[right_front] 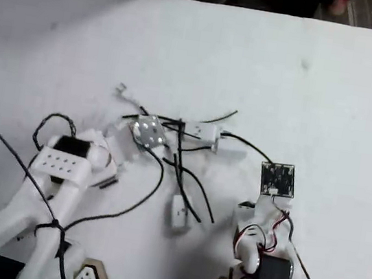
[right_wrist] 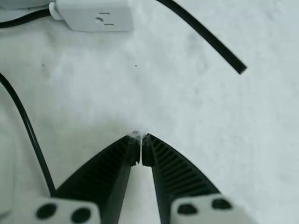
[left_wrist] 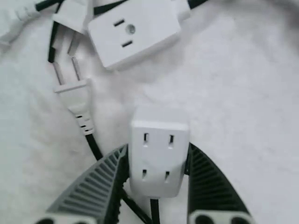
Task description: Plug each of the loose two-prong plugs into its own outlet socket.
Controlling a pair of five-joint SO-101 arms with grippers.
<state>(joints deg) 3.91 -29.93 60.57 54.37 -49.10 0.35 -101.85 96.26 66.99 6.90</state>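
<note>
While the left gripper [left_wrist: 157, 158] pinches a white outlet block [left_wrist: 159, 140], a loose two-prong plug [left_wrist: 74, 93] lies just beside it. The right gripper [right_wrist: 140, 140] is pressed together over the white table [right_wrist: 219, 121].

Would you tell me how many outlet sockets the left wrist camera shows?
3: two near sockets between the left fingers, far socket beside a loose plug; more may be hidden.
</note>
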